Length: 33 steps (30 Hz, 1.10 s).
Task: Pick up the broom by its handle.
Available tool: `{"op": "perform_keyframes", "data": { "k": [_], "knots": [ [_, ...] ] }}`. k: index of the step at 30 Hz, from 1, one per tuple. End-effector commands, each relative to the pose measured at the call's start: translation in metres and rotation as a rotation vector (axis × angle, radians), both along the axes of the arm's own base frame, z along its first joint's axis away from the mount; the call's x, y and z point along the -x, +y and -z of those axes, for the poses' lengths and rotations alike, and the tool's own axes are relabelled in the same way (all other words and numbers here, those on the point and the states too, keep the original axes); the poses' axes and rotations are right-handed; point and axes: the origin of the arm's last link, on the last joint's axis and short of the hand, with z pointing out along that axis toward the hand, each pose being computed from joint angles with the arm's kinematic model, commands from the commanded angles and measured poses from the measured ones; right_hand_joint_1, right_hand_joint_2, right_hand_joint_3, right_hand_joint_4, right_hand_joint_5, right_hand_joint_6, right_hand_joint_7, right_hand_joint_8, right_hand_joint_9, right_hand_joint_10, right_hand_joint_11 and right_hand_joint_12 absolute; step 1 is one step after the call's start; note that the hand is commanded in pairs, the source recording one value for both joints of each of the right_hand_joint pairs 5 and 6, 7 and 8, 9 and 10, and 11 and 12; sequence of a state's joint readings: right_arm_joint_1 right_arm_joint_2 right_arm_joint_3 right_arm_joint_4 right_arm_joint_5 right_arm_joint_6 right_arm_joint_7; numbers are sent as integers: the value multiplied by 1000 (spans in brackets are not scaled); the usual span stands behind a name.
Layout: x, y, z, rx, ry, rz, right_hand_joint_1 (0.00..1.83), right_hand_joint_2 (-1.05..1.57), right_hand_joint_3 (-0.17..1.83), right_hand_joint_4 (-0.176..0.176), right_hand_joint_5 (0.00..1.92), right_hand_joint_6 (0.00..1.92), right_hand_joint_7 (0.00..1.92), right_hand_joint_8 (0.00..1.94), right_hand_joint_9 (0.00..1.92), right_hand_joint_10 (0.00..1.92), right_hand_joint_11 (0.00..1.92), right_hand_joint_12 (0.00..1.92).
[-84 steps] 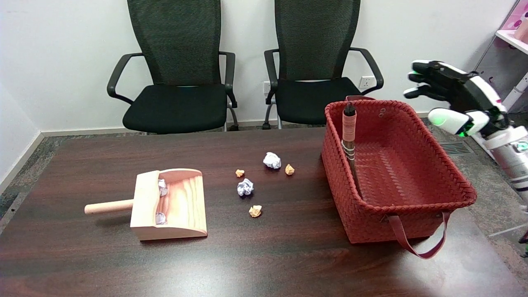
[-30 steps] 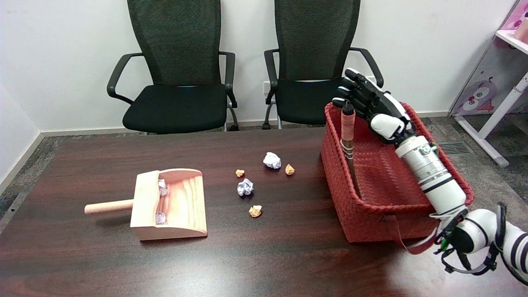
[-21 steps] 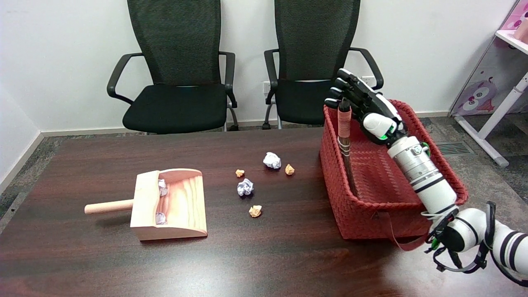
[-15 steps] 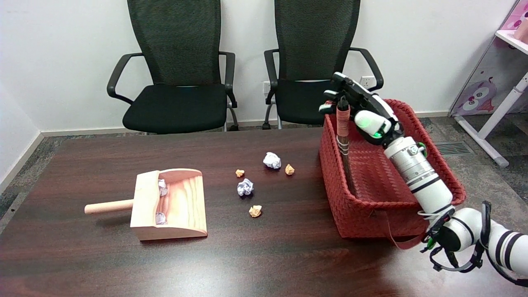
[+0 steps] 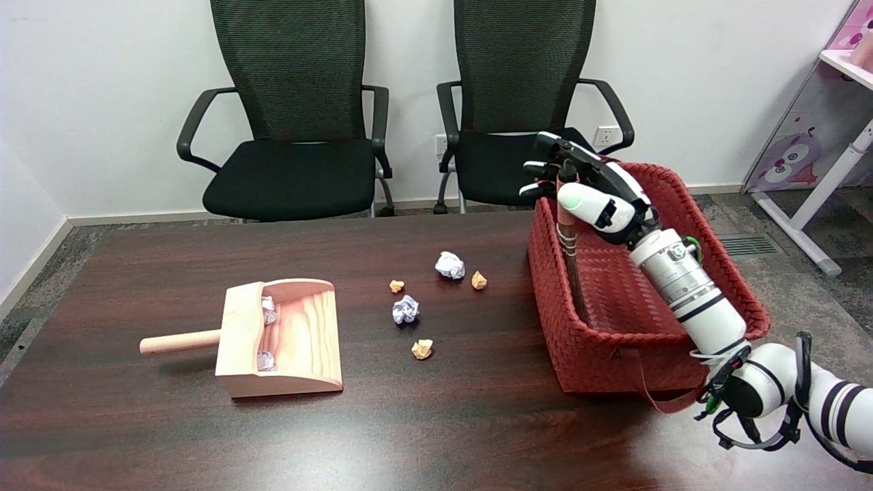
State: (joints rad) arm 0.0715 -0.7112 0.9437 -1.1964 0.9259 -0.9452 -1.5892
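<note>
The broom [image 5: 569, 237] stands upright in the red woven basket [image 5: 600, 341], leaning against its left wall, with a pink-wrapped handle and white bindings. My right hand [image 5: 581, 189] reaches over the basket from the lower right and is open around the handle's top. The fingers [image 5: 539, 168] curl around its far and left side, and the thumb lies across the front. The handle's black tip shows between the fingers and thumb. The bristles are out of sight behind the basket wall.
A wooden dustpan [image 5: 286, 337] holding paper scraps lies at the table's left. Several crumpled paper balls [image 5: 450, 264] are scattered mid-table. Two black office chairs [image 5: 300, 157] stand behind the table. A white shelf [image 5: 818, 170] is at the far right.
The hand came from the right, over the basket, to the handle's top, and its fingers and thumb went around it. The basket shifted slightly left.
</note>
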Motion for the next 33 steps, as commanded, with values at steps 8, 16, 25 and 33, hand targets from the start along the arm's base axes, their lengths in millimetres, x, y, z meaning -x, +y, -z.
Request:
{"op": "perform_keyframes", "data": {
  "k": [8,16,25,33],
  "knots": [
    [2,0,3,-28,30,53,904,147,794,-176,332,332,332,332,681,681,759,759],
    [0,1,0,-24,38,53,914,263,754,-176,669,669,669,669,1478,1478,1241,1241],
    [-1,-1,-3,-14,37,48,883,399,803,176,1370,1370,1370,1370,1920,1920,1528,1528],
    [-3,-1,-5,-8,35,44,874,420,870,176,1920,1920,1920,1920,1920,1920,1586,1586]
  ]
}}
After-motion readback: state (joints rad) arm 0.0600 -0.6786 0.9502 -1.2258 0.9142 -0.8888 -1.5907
